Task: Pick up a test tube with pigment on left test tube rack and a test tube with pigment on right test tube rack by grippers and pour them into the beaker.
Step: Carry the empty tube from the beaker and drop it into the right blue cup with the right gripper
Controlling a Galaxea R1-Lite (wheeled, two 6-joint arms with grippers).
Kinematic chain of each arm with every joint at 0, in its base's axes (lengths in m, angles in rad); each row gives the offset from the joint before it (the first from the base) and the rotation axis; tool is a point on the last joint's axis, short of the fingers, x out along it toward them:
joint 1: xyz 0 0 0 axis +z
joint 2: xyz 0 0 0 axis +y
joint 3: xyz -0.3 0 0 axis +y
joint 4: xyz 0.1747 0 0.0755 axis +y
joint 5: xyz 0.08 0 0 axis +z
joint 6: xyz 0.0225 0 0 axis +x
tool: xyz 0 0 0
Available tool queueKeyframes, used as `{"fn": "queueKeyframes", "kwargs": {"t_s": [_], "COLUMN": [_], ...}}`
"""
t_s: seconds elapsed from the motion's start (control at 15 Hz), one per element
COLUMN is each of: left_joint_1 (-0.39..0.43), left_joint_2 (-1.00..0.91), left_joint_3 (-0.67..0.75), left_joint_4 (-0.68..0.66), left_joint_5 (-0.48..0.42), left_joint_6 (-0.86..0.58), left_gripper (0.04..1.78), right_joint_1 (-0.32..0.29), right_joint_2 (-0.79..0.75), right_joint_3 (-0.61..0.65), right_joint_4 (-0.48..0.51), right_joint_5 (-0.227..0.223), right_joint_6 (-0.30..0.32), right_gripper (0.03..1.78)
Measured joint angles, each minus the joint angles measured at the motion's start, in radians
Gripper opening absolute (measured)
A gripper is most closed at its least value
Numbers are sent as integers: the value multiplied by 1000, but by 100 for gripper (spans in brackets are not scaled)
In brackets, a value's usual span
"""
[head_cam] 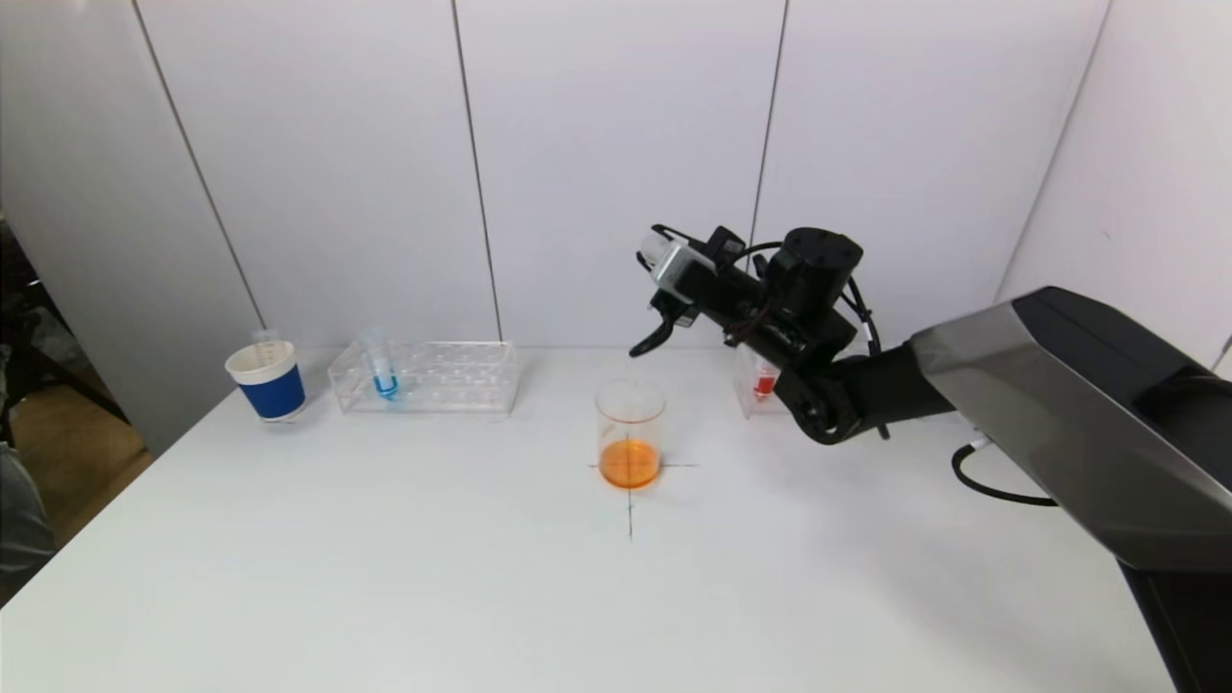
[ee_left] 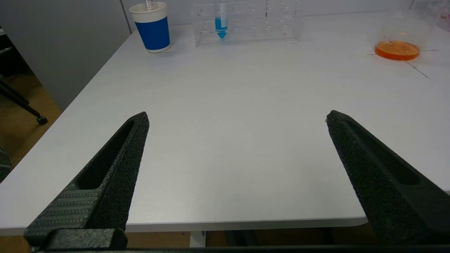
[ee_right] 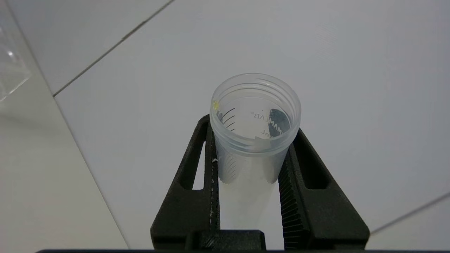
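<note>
- Head view: the right gripper (head_cam: 664, 258) hangs above and behind the glass beaker (head_cam: 630, 433) of orange liquid, pinching a clear plastic test tube (head_cam: 661, 248).
- Left wrist view: the left gripper (ee_left: 237, 117), its textured black fingers spread, is held well above the white table (ee_left: 225, 140); the blue-pigment tube (ee_left: 221, 21) stands in the acrylic left rack (ee_left: 248, 21).
- Right wrist view: ribbed pads (ee_right: 285, 182) press the tube's transparent, round-mouthed, threaded wall.

test tube (ee_right: 255, 116): mirrored print seen through wall, illegible; graduation marks.
</note>
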Motion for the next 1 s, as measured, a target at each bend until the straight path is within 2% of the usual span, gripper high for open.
{"fn": "queueKeyframes", "kwargs": {"t_s": [0.27, 0.4, 0.67, 0.8, 1.0], "left_joint_1": [0, 0, 0, 0, 0], "left_joint_2": [0, 0, 0, 0, 0], "left_joint_3": [0, 0, 0, 0, 0], "left_joint_4": [0, 0, 0, 0, 0], "left_joint_5": [0, 0, 0, 0, 0], "left_joint_6": [0, 0, 0, 0, 0], "left_gripper": [176, 176, 176, 176, 176], "right_joint_1": [4, 5, -26, -74, -148], "right_joint_2": [-63, -101, -184, -211, -250], "right_joint_3": [-2, -3, -43, -93, -134], "right_joint_4": [101, 176, 409, 505, 658], "right_joint_5": [-192, -268, -413, -450, -453], "right_joint_6": [204, 314, 531, 608, 686], "right_gripper": [53, 53, 53, 53, 53]}}
